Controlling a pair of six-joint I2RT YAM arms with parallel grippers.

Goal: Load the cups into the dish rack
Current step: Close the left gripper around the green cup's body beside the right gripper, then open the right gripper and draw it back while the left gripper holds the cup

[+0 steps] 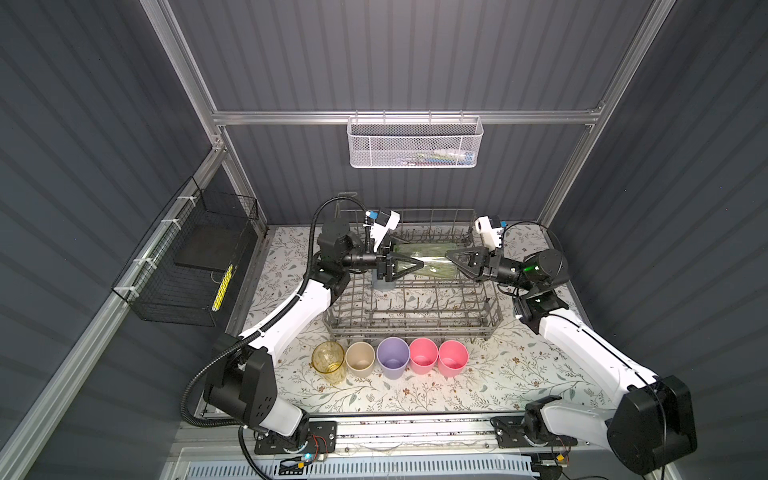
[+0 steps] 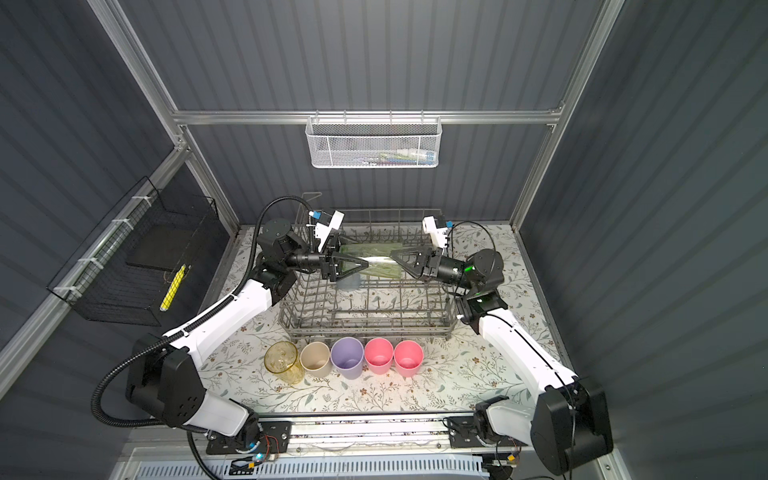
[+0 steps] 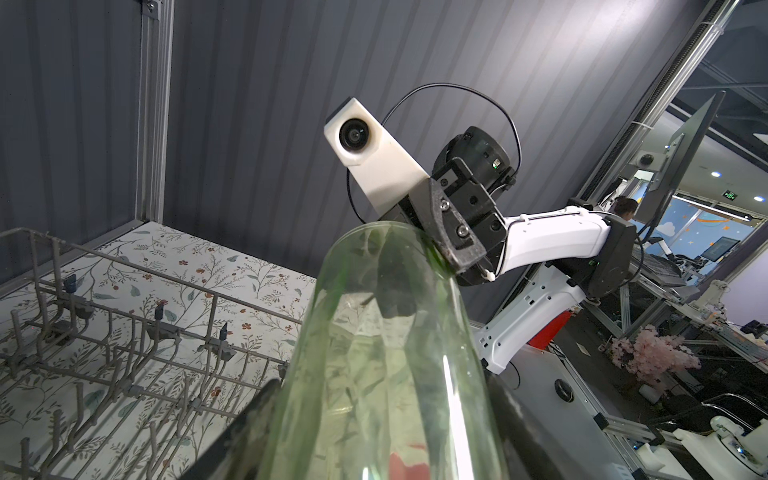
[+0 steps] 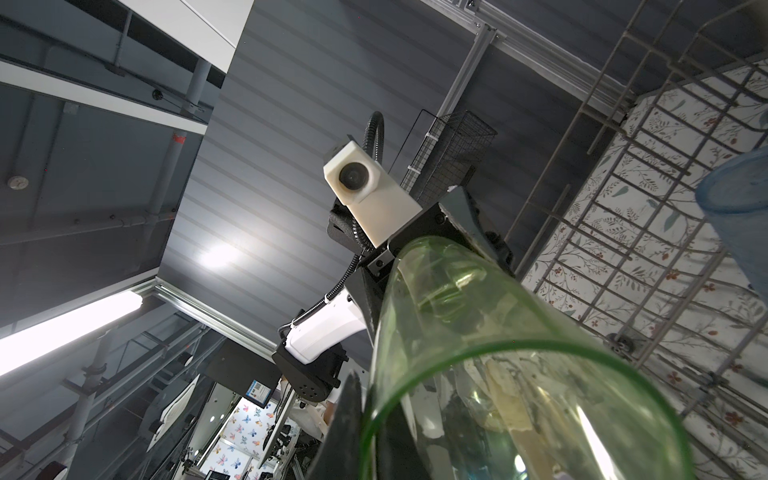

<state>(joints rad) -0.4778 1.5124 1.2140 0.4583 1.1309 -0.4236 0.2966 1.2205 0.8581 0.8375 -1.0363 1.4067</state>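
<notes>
Yellow and clear, the yellow cup (image 1: pixel 329 361) is standing nearest my end of the tabletop (image 1: pixel 498 374). It is heading a row that is running rightward: the beige cup (image 1: pixel 360 358), the lavender cup (image 1: pixel 393 356), a pink cup (image 1: pixel 424 355) and a second pink cup (image 1: pixel 453 357). All are sitting upright with mouths up, each touching or just beside its neighbour.

Just behind the row, the dish rack (image 1: pixel 411 322) is resting on the floral cloth.

Farther in, I am watching the green cup (image 1: pixel 434 266) hanging on its side in the air above the rack's far half, between the two tools. The left tool (image 1: pixel 415 262) is reaching in from the left with its jaws standing wide around the cup's closed end. In the left wrist view its black fingers (image 3: pixel 232 440) are lying against both sides of the glass, holding it. The right tool (image 1: pixel 451 255) is meeting the cup from the right with jaws nearly together. It is pinching the wall at the open mouth, one finger outside and the other showing dark through the glass.

Beneath the left tool, the blue-grey cup (image 1: pixel 384 286) is sitting in the rack's far left part; I cannot tell which way up.

Beyond, the white mesh basket (image 1: pixel 413 143) is hanging on the back wall and the black wire basket (image 1: pixel 187 266) on the left wall.
</notes>
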